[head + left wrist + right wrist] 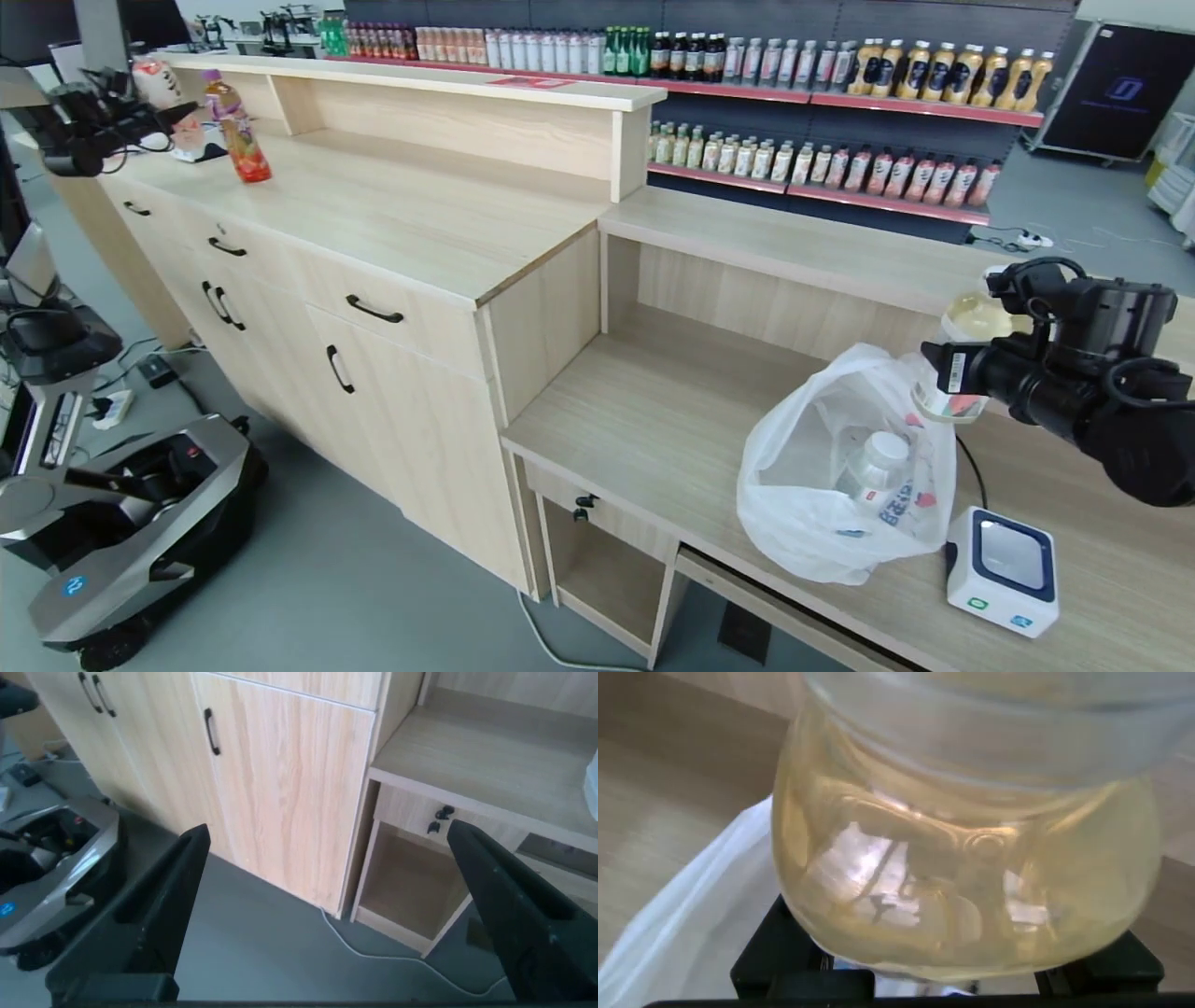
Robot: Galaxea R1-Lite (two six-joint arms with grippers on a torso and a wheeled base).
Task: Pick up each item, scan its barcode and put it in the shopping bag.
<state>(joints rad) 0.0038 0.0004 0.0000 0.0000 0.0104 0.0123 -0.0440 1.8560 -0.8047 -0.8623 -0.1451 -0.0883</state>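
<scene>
- Presently on file, orange drink bottle [238, 126]: purple-capped and upright on the upper counter [420, 224], far off to the left of the right gripper [952, 373] and well apart from both grippers. Judged stiff plastic, full and fairly heavy, with a smooth label that is likely slippery. Best taken across the mid-body.
- left gripper [327, 835]: fingers spread wide with nothing between them. Cabinet doors [280, 784] and floor [280, 943] lie beyond it.
- shopping bag [822, 485]: thin translucent white film, mouth slack and open, sitting below the right gripper and slightly to its left. A white-capped bottle [882, 457] lies inside. Judged soft and floppy, likely to fold if brushed, so items should drop through the mouth.
- held bottle [971, 322]: clamped across its body in the right gripper and tilted above the bag's mouth. Clear moulded plastic, pale yellow liquid, printed label band. Judged rigid and moderately heavy; the contents may slosh and the smooth wall may slip.
- scanner [1004, 569]: white box with a dark window, below the right gripper and just beside the bag.
</scene>
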